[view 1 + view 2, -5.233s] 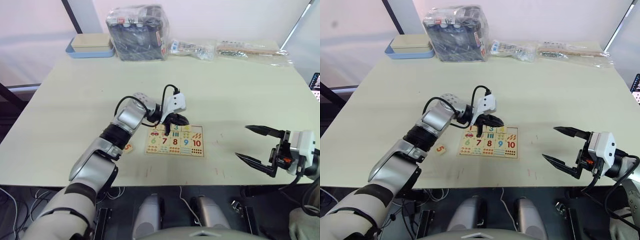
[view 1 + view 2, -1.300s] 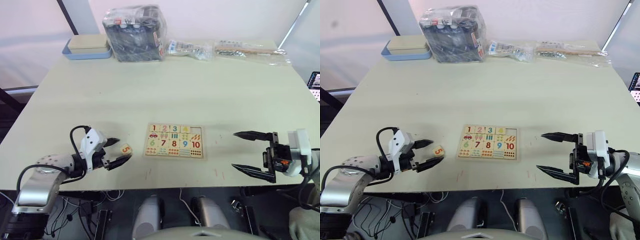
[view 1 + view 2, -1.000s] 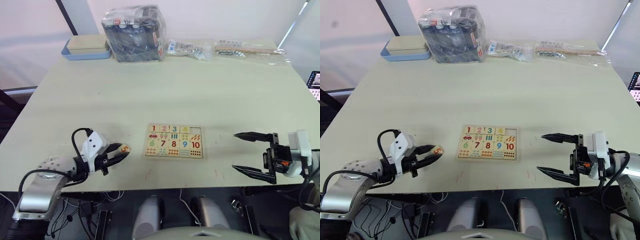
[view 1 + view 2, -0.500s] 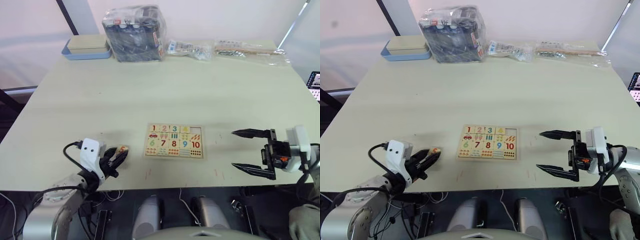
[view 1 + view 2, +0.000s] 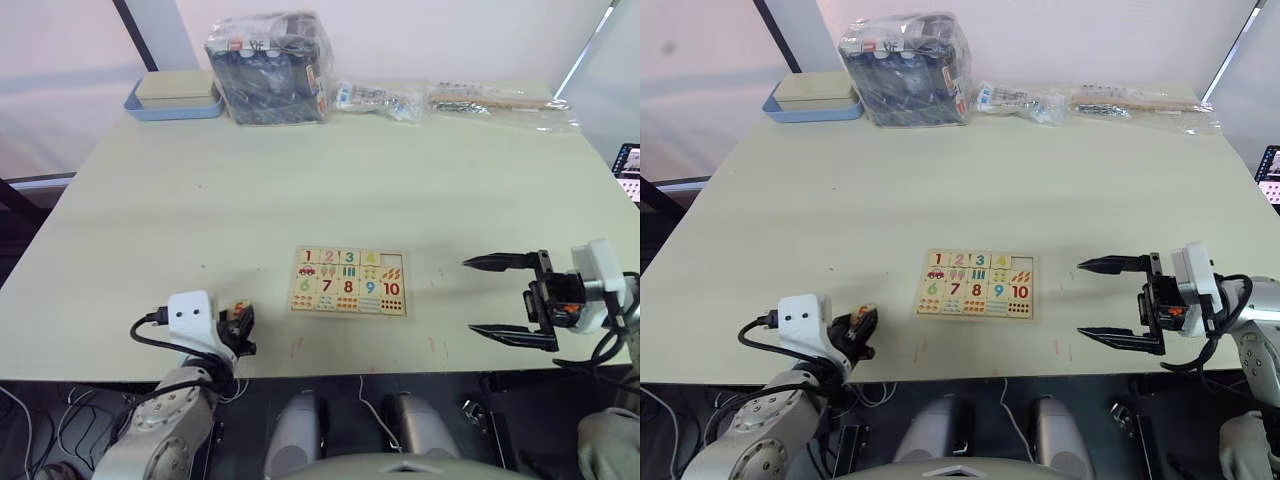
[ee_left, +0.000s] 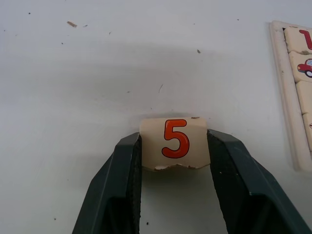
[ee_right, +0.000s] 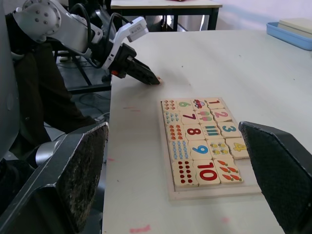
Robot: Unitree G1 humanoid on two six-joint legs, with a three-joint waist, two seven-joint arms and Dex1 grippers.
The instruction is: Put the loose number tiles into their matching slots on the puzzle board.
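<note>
The left tool (image 6: 174, 161) pinches the 5 tile (image 6: 175, 143), a small square of pale wood with a glossy orange digit and a chipped edge toward the wrist; its two dark, smooth fingers (image 6: 119, 185) press the tile's opposite sides. The tile is held tilted just above the matte cream counter (image 5: 300, 190). The puzzle board (image 5: 349, 281), a flat pale-wood rectangle, lies to this tool's right, well apart; tiles 1 to 4 sit in the top row, and the end slot (image 5: 393, 260) beside the 4 is bare.

Half a second earlier this tool reached further forward over the counter; now it stands drawn back to the near edge, wrist raised, fingers shut on the tile.

The right tool (image 5: 508, 297) hovers right of the board, fingers spread wide, holding nothing, much as before.
</note>
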